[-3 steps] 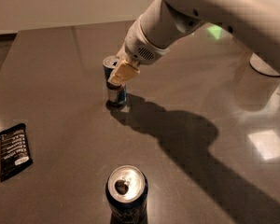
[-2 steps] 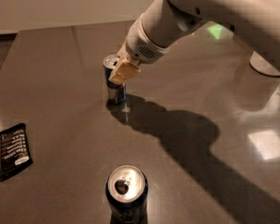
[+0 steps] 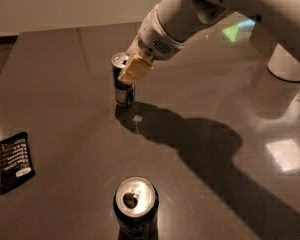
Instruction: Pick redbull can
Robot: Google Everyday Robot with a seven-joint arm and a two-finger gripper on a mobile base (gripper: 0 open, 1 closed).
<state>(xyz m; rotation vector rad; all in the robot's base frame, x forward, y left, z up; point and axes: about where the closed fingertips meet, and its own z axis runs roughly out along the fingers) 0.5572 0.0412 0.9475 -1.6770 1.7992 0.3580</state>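
The redbull can (image 3: 122, 86), slim and blue-and-silver with a silver top, stands upright on the dark table (image 3: 65, 114), left of centre. My gripper (image 3: 131, 73) reaches down from the upper right on the white arm (image 3: 190, 14) and is closed around the can's upper body. One yellowish finger pad (image 3: 136, 69) lies against the can's right front side. The other finger is hidden behind the can. The can's base is at the table surface, or just above it.
A wider dark-blue can (image 3: 135, 206) with an open top stands near the front edge. A black snack bar (image 3: 15, 161) lies flat at the left. A white base (image 3: 287, 64) stands at the far right. The arm casts a broad shadow (image 3: 200, 144) across the middle.
The gripper and the redbull can sit very slightly higher in the view than a second ago. The dark-blue can and the snack bar have not moved.
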